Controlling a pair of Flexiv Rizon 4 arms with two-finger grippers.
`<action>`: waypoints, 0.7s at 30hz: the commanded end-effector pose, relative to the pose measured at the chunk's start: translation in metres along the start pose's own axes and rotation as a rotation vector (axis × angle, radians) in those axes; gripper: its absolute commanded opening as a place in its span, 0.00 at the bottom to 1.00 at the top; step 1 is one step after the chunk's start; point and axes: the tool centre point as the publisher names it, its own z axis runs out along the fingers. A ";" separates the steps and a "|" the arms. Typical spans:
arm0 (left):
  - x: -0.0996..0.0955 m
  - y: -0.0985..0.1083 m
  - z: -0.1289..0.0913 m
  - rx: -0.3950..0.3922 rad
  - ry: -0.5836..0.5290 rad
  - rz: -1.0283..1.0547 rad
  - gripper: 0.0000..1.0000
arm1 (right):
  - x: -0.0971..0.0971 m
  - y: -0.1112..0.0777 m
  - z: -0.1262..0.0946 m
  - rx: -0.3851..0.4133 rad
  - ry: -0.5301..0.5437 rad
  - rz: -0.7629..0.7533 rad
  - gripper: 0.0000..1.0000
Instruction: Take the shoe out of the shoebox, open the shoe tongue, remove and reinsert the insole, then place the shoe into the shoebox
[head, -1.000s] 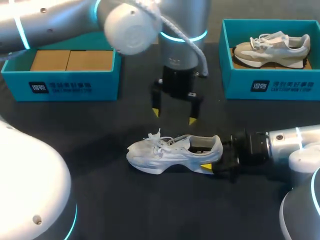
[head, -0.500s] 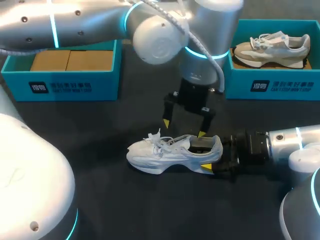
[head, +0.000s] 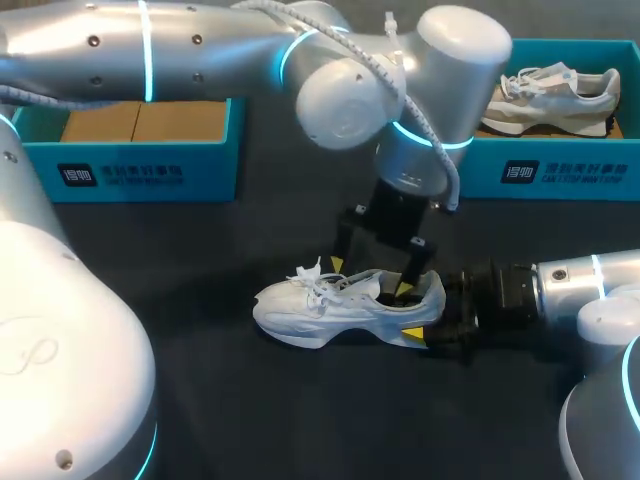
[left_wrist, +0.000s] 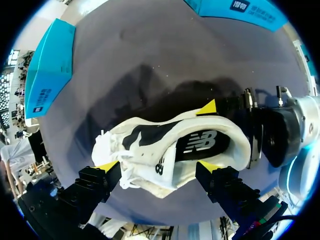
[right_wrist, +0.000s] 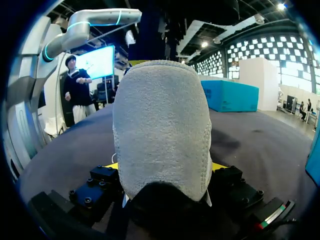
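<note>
A white shoe (head: 330, 305) stands on its sole on the dark table, toe toward the left. My right gripper (head: 430, 314) is shut on its heel; in the right wrist view the grey heel (right_wrist: 162, 125) fills the gap between the fingers of that gripper (right_wrist: 167, 167). My left arm reaches past the middle, and its gripper (head: 370, 279) hangs open right over the shoe's mouth. In the left wrist view the shoe (left_wrist: 150, 160) lies between the spread tips of the left gripper (left_wrist: 159, 165). The dark insole (left_wrist: 200, 145) shows inside.
A teal shoebox (head: 130, 165) with brown card inside stands at the back left. A second teal shoebox (head: 545, 170) at the back right holds a beige shoe (head: 550, 95). My right arm (head: 560, 290) lies low along the table at the right.
My left gripper has moved right and down, from above the table behind the shoe to the shoe's mouth. The shoe and my right gripper have stayed put.
</note>
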 end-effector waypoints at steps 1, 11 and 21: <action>0.005 -0.003 0.006 -0.028 -0.014 -0.002 1.00 | 0.000 -0.001 0.000 0.003 -0.002 -0.001 0.00; -0.005 0.000 0.008 -0.032 -0.028 -0.037 1.00 | 0.000 -0.001 0.000 0.003 -0.002 -0.001 0.00; -0.023 0.000 0.013 -0.048 -0.045 -0.091 1.00 | 0.000 -0.001 0.000 0.003 -0.002 -0.001 0.00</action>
